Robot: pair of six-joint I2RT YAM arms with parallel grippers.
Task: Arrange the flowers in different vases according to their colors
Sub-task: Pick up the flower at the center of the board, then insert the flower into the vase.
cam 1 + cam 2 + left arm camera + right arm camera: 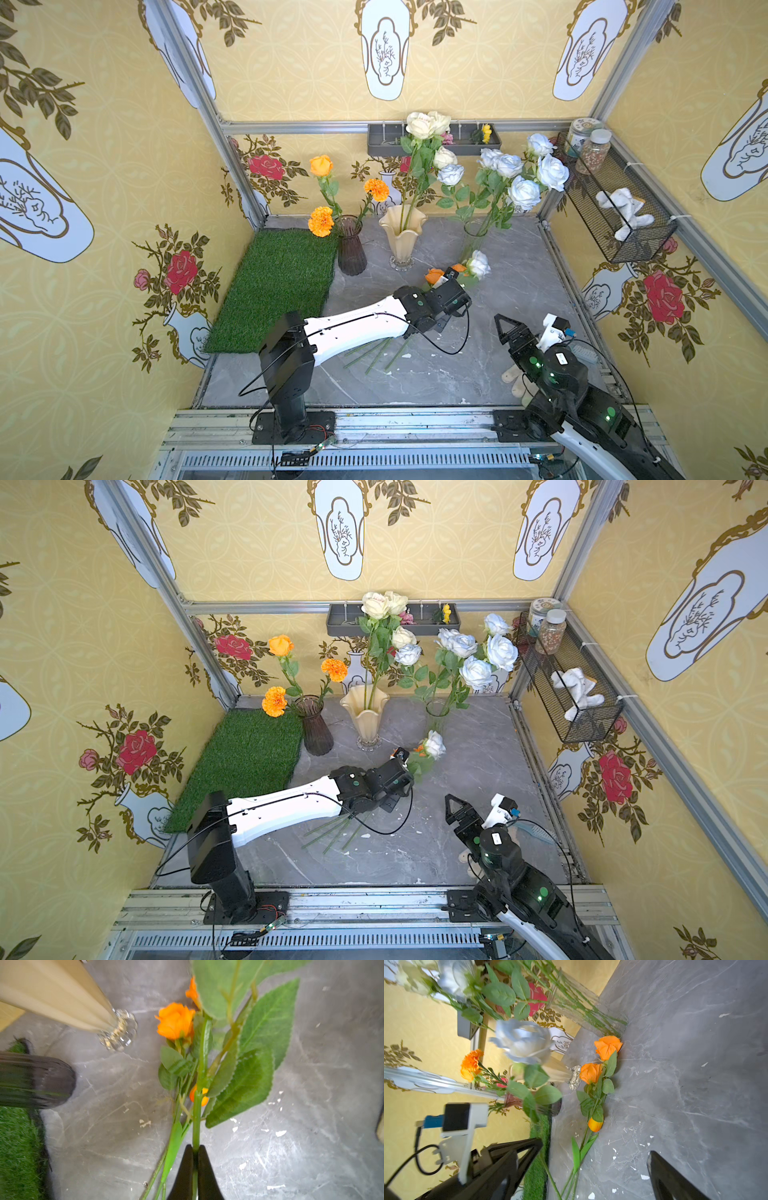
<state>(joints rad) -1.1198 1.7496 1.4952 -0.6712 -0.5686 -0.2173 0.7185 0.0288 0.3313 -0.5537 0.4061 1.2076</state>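
your left jaws were pinched shut on the thin green stem (196, 1122) of a white rose (478, 264), held off the grey marbled bench (415, 382) near the clear vase (473, 232). it looked light, springy and top-heavy, best gripped low on bare stem. orange roses (175, 1021) lay beneath. right jaws gaped empty.

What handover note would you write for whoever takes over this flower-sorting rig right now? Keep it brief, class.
Left pincer: shut on the pale-blue rose's stem, bloom raised. Right pincer: open, empty.
Done: purple vase holds orange flowers, cream vase cream roses, clear vase pale-blue roses.
Left: held rose into the clear vase; orange roses lying on the table into the purple vase.
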